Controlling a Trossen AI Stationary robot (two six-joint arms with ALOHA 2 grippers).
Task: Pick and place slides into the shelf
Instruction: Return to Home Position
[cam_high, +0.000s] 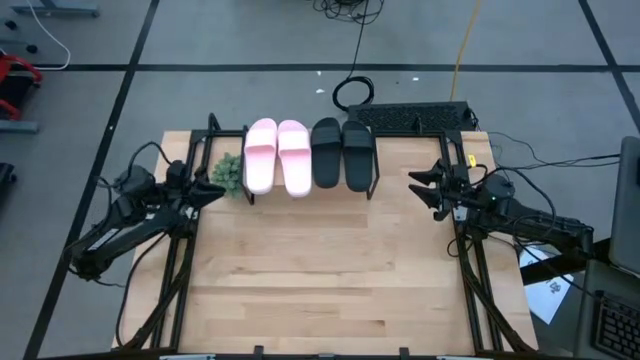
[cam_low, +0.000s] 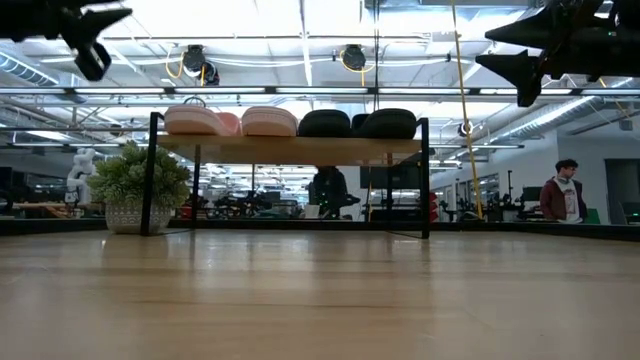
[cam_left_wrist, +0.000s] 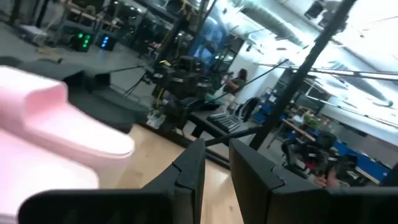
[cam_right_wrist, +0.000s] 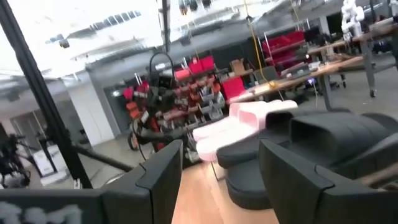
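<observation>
High view: all four slides are parked side by side on the shelf (cam_high: 375, 172) at the far edge of the table, the pink pair (cam_high: 277, 157) on the left and the black pair (cam_high: 342, 153) on the right. A small potted plant (cam_high: 228, 173) sits just left of the shelf. The left gripper (cam_high: 210, 190) is out by the left edge and the right gripper (cam_high: 420, 190) is by the right edge. Both are clear of the shelf and carrying nothing.

Low view: same story. The slides are lined up on the plank and both grippers are way up high at the top corners, with bare tabletop (cam_low: 320, 300) in front.

Left wrist view: the fingers are closed down to a thin sliver with nothing between them. One pink slide is close by on the left.

Right wrist view: the fingers are spread wide and empty, with the black slides right ahead and the pink ones beyond them.

So I'd say the placing is done and this is the tuck-away step. The next move just needs both arms to fold back to rest without swinging toward the shelf or clipping a slide.
</observation>
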